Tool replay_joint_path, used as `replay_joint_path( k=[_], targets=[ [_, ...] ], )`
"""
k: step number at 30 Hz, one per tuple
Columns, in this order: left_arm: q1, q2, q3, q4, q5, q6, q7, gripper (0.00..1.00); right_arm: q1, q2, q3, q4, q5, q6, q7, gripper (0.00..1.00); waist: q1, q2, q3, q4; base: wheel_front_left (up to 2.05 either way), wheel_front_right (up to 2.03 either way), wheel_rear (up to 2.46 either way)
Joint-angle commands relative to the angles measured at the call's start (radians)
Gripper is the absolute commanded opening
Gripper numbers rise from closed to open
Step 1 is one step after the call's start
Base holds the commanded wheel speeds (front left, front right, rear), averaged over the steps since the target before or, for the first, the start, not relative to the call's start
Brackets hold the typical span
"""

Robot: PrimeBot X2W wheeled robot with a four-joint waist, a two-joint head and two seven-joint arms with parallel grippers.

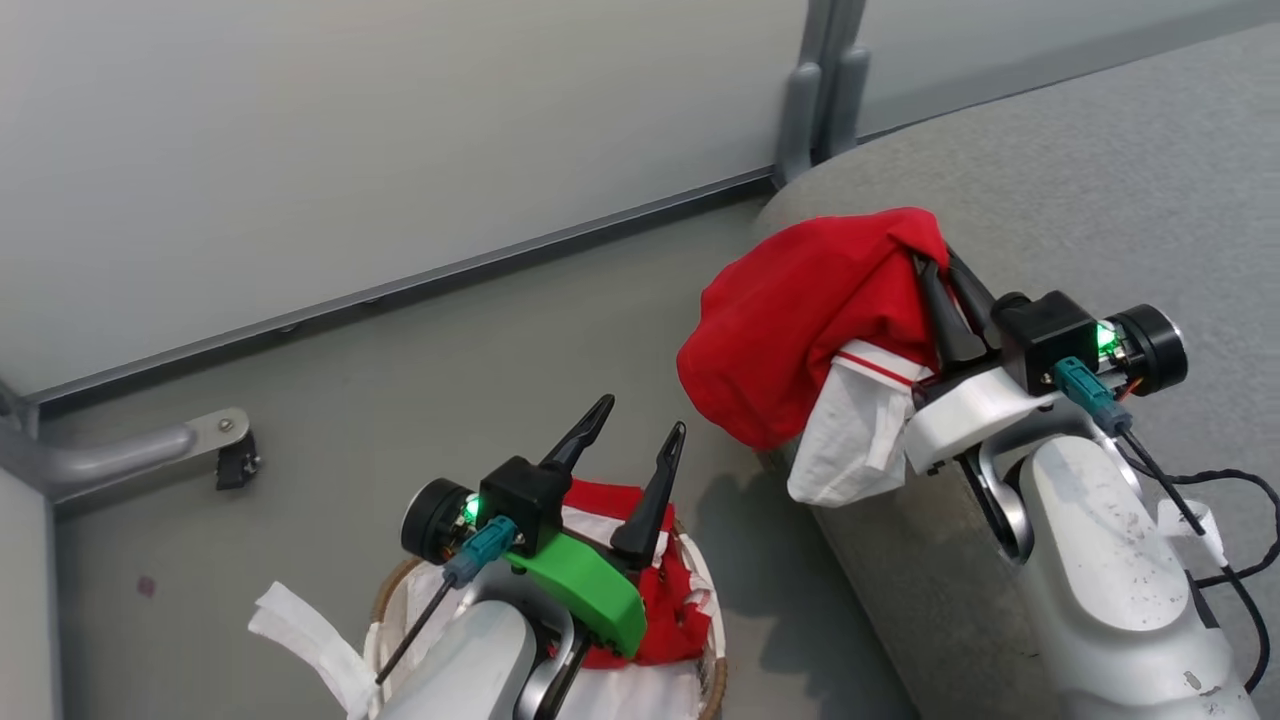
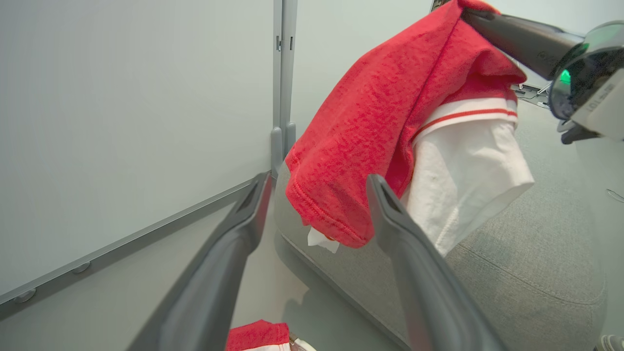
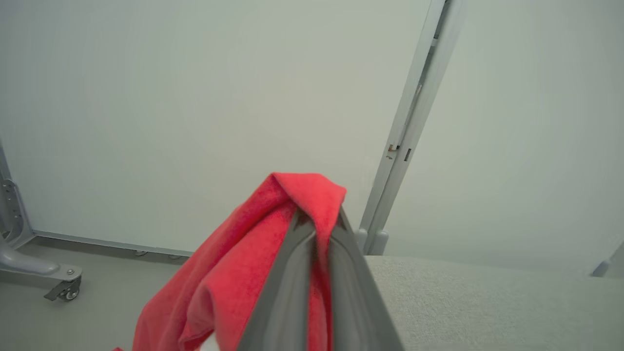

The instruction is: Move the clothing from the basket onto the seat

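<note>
Head view: the right gripper (image 1: pixel 940 270) is seen clamped on a red garment (image 1: pixel 800 310), which is held over the edge of the seat (image 1: pixel 1100 180), its white part hanging down. The left gripper (image 1: pixel 643 415) is spread apart with nothing held, above the basket (image 1: pixel 385 600); more red clothing (image 1: pixel 680 600) is seen inside.
Left wrist view: the garment is seen hanging before the seat.
Right wrist view: red fabric is pinched between closed fingers.

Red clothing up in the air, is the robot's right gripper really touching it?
Touching. The right wrist view shows the right gripper shut, with the red clothing pinched between its two fingers and folded over their tips.
</note>
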Motion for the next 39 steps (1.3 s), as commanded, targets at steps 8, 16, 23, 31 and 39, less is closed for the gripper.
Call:
replay_joint_path(
  k=[8,16,23,31,39],
  targets=[
    [-0.017,0.003,-0.037,-0.014,-0.016,-0.005,0.0,1.0,-0.039,-0.003,-0.053,-0.008,-0.048,-0.001,-0.005,0.0,0.0,-0.0001,0.053,-0.139,0.0,0.0,0.0],
    [-0.073,0.004,-0.062,-0.024,0.012,-0.006,0.0,1.0,-0.177,-0.063,-0.154,-0.027,-0.096,-0.001,-0.005,0.0,0.0,-0.0001,0.16,-0.089,0.0,0.0,0.0],
    [-0.151,0.004,-0.057,-0.053,0.055,-0.006,0.0,1.0,-0.386,-0.185,-0.226,-0.032,-0.09,-0.001,-0.005,0.0,0.0,-0.0001,0.325,-0.003,0.0,0.0,0.0],
    [-0.217,0.019,-0.049,-0.115,0.111,-0.007,0.0,1.0,-0.58,-0.332,-0.29,0.028,-0.096,-0.001,-0.005,0.0,0.0,-0.0001,0.508,0.069,0.0,0.0,0.0],
    [-0.248,0.031,-0.015,-0.154,0.153,-0.007,0.0,1.0,-0.492,-0.351,-0.347,0.122,-0.131,-0.001,-0.005,0.0,0.0,-0.0001,0.608,0.109,0.0,0.0,0.0]
  ],
)
